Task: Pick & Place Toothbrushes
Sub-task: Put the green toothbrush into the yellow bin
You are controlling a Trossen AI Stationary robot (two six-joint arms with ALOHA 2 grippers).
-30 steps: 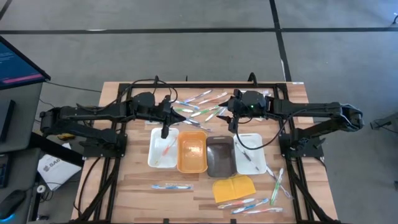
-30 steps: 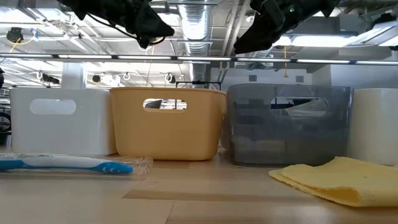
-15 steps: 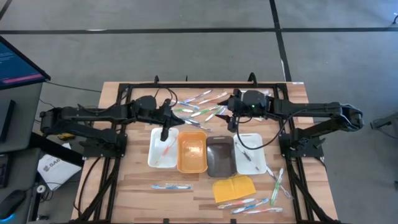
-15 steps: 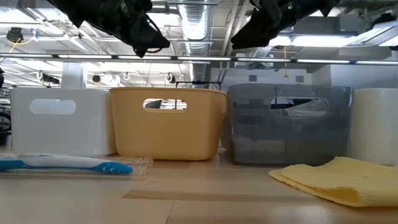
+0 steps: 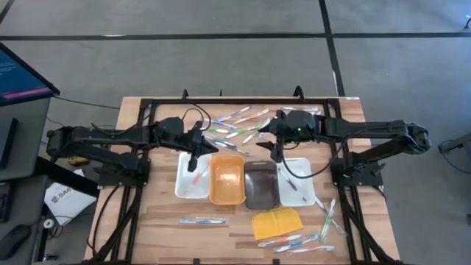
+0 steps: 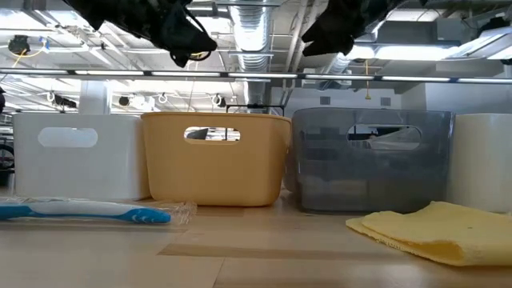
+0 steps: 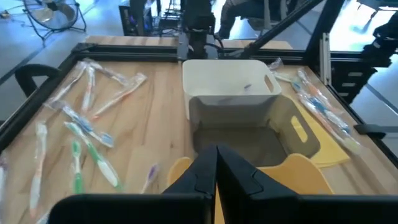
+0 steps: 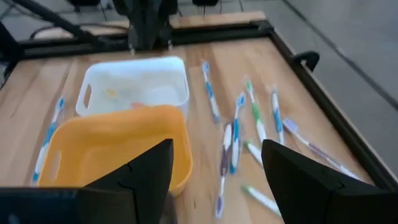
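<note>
Loose toothbrushes (image 5: 237, 125) lie on the far part of the table, and more (image 5: 298, 241) lie near the front edge. One toothbrush (image 5: 194, 177) rests in the left white tray (image 5: 182, 184). My left gripper (image 5: 193, 160) hangs shut over that tray's far end, holding nothing; its shut fingers (image 7: 216, 171) show in the left wrist view. My right gripper (image 5: 274, 151) hangs open and bare just beyond the far end of the grey tray (image 5: 260, 185). The right wrist view also shows my right gripper (image 8: 217, 177) open.
An orange tray (image 5: 227, 179) stands between the left white tray and the grey one. A yellow pad (image 5: 277, 222) lies in front of the grey tray. A blue toothbrush (image 6: 84, 211) lies on the near left. A black frame (image 5: 243, 101) borders the table.
My left gripper has drifted a little toward the table's near edge and sunk slightly, staying shut. My right gripper has risen a little and rolled slightly, staying open. Nothing on the table has moved.
</note>
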